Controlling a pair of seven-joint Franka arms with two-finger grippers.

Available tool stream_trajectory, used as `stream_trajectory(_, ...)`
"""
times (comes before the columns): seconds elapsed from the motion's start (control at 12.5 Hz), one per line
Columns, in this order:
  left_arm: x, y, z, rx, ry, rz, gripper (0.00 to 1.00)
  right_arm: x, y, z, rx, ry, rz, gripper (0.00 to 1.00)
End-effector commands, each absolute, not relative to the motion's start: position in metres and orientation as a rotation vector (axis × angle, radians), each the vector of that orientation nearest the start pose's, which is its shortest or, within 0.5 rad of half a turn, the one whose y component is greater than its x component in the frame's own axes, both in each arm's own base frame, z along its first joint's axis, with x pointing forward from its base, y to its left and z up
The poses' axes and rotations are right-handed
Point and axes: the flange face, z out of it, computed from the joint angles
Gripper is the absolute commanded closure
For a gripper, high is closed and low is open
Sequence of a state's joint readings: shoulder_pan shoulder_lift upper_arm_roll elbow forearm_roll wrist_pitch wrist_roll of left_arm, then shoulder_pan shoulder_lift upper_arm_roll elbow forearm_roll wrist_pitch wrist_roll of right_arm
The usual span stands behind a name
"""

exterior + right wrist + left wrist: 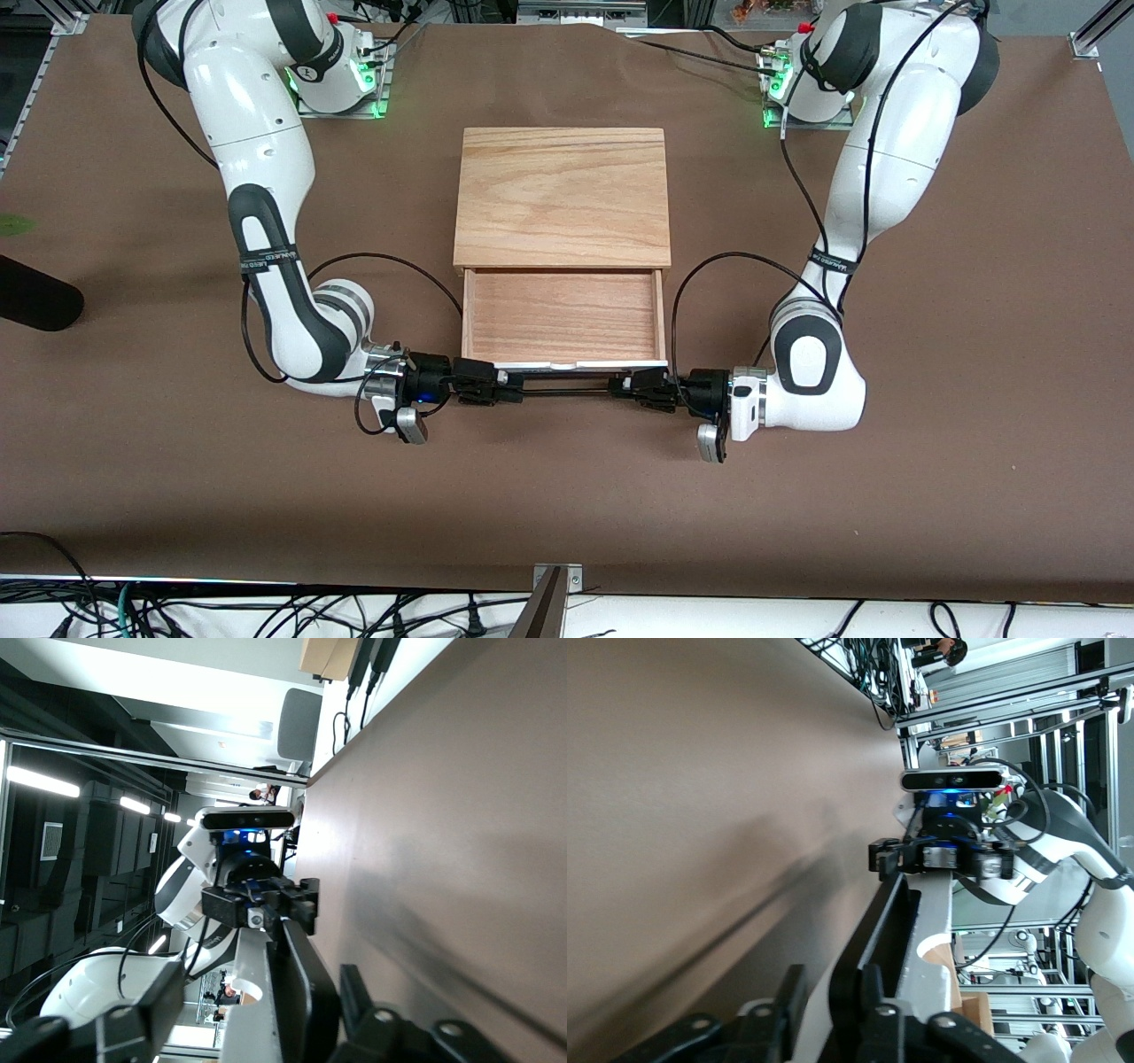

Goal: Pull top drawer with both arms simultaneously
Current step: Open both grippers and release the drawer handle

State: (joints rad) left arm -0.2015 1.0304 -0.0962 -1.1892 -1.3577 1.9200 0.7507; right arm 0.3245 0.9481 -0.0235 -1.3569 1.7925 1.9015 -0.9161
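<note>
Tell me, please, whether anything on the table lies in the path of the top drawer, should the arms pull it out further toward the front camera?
Nothing visible does. The top drawer is already drawn out of the cabinet, with the left gripper and the right gripper at the ends of its black handle. The brown table nearer the camera shows only bare surface.
</note>
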Motion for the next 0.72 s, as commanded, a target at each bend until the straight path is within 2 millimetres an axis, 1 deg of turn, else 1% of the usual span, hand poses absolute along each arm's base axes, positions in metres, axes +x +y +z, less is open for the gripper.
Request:
stream_trajectory(0.0,0.719,-0.261,0.167,1.879,-0.241,0.093,0.19,0.693,0.288,0.201,-1.639,-0.086,-0.2,0.0)
stream_trajectory(0.16,0.72,-0.261,0.169,1.879,-0.243,0.096,0.13,0.694,0.281,0.201,-1.683,-0.115,-0.194,0.0)
stream_trajectory(0.24,0.72,-0.261,0.169,1.879,-0.243,0.096,0.0,0.694,0.278,0.199,-1.712,-0.144,-0.186,0.0)
stream_trajectory(0.4,0.72,-0.261,0.171,1.877,-0.242,0.096,0.0,0.697,0.277,0.207,-1.757,-0.22,-0.182,0.0)
stream_trajectory(0.48,0.721,-0.262,0.176,1.877,-0.231,0.089,0.0,0.7,0.274,0.21,-1.783,-0.252,-0.185,0.0)
stream_trajectory(0.64,0.722,-0.261,0.183,1.875,-0.207,0.072,0.0,0.707,0.258,0.217,-1.867,-0.311,-0.17,0.0)
